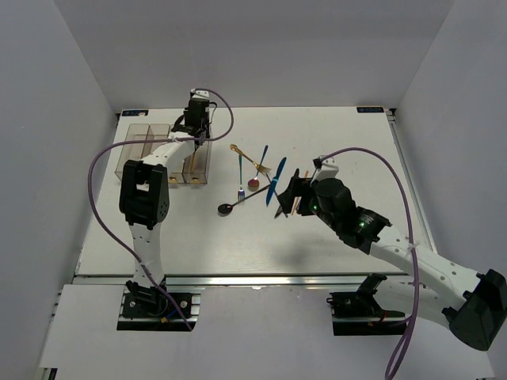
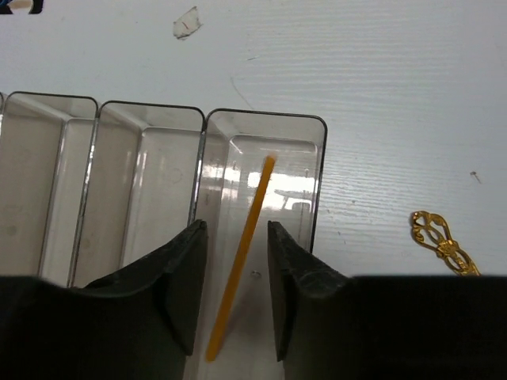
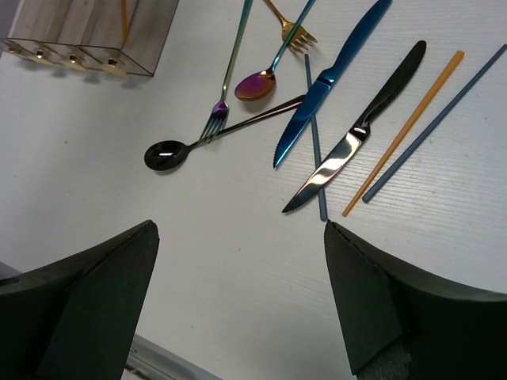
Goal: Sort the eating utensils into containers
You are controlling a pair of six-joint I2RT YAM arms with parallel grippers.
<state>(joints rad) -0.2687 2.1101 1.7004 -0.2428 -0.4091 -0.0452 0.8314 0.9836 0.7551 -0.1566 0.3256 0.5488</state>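
The containers [image 1: 154, 150] are a row of clear brownish bins at the far left; they also show in the left wrist view [image 2: 142, 166] and the right wrist view [image 3: 87, 32]. My left gripper [image 1: 196, 120] [image 2: 236, 233] is open over the rightmost bin, where an orange chopstick [image 2: 245, 245] lies just released between the fingers. My right gripper [image 1: 289, 194] [image 3: 239, 229] is wide open and empty above bare table near the loose utensils: black spoon [image 3: 170, 153], green fork [image 3: 230, 71], purple spoon [image 3: 255, 85], blue knife [image 3: 333, 75], black knife [image 3: 372, 111], orange chopstick [image 3: 404, 123] and grey chopsticks [image 3: 314, 134].
A gold utensil [image 1: 245, 156] lies right of the bins; its ornate handle shows in the left wrist view [image 2: 444, 245]. A scrap of tape [image 2: 186, 24] lies beyond the bins. Purple cables [image 1: 99, 158] loop from both arms. White walls close in the table.
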